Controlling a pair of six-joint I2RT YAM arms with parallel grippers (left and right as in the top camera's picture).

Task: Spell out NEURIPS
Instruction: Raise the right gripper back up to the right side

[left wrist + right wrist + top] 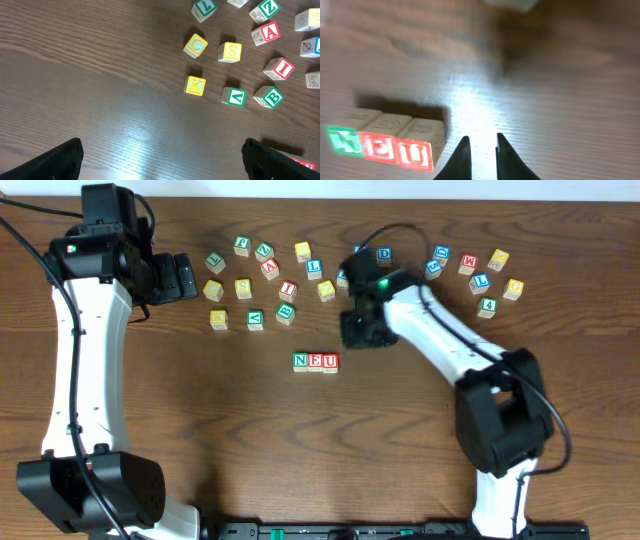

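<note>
1. The N-E-U row (316,361) sits mid-table (200,430): three blocks touching side by side, green N on the left, red E in the middle, red U on the right.
2. The right gripper (362,330) is just far-right of the row's U end, apart from it.
3. In the right wrist view, its fingers (464,156) are narrow, with a slim gap and nothing in it. The row is left of the tips with the U block (415,152) closest, near but not touching. That view is blurred.
4. The left gripper (185,277) is at the far left, well apart from the row, with its jaws wide and empty. The left wrist view shows only bare table between the fingers (60,160).
5. The loose blocks (300,275) are scattered in a band along the far side. One cluster lies between the two grippers and a second (480,270) is far right, past the right arm.
6. The S block (230,51) has a yellow letter and sits in the left cluster, right of the left gripper. It is beside a yellow C block (195,45).
7. The I block (280,68) has a red letter and is in the same cluster, right of the S. A green B block (270,96) is just near-side of it.
8. Both the S and I blocks are well apart from either gripper's tips.
9. I can't pick out the R and P blocks because the right arm hides some blocks in the overhead view.
</note>
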